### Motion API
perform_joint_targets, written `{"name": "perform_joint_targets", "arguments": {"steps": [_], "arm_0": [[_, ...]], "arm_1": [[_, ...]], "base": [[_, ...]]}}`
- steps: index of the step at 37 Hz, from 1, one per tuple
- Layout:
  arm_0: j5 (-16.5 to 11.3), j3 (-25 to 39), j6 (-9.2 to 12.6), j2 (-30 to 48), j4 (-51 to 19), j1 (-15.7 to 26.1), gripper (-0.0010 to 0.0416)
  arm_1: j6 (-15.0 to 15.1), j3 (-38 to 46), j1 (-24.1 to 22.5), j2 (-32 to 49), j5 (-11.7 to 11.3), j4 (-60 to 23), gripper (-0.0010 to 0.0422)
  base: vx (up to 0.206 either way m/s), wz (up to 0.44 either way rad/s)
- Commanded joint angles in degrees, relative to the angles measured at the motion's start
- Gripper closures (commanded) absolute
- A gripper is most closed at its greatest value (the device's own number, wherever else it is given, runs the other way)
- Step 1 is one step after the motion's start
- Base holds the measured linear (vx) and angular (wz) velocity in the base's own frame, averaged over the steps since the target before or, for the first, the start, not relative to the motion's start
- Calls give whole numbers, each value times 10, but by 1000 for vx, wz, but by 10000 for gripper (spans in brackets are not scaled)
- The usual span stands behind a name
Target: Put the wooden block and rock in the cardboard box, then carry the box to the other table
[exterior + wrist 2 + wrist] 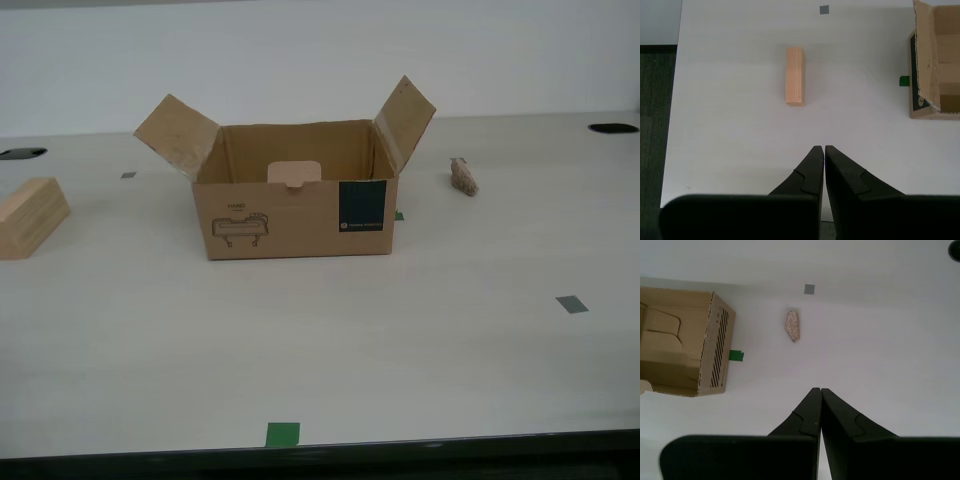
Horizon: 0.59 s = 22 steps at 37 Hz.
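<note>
Brown corrugated cardboard box (pixel 295 215) sits open at the exterior view's centre; pale tan wooden block (pixel 30 217) at its left edge, small grey-brown rock (pixel 463 176) right of box. My first gripper (pixel 820 390) and my second gripper (pixel 824 148) hang with jaws closed, empty. Open wide, descend straight over the block's narrow width.

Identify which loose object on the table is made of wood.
The wooden block, at the exterior view's left of the cardboard box: pale, straight-edged, grained. The rock opposite is rough and irregular.
</note>
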Motion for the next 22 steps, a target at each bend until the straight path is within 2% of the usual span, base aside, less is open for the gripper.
{"name": "perform_joint_targets", "arguments": {"steps": [1,13,18,22], "arm_0": [[-2,0,-6,13,3,9,406],[-2,0,-11,32,10,22,406],[-2,0,-14,32,13,22,406],[-2,0,-14,32,15,22,406]], "arm_1": [[-1,-12,2,0,2,1,412],[16,-40,34,0,6,37,413],[40,-41,65,3,44,47,413],[50,-41,94,9,54,58,413]], "base": [[0,0],[0,0],[0,0],[0,0]]}}
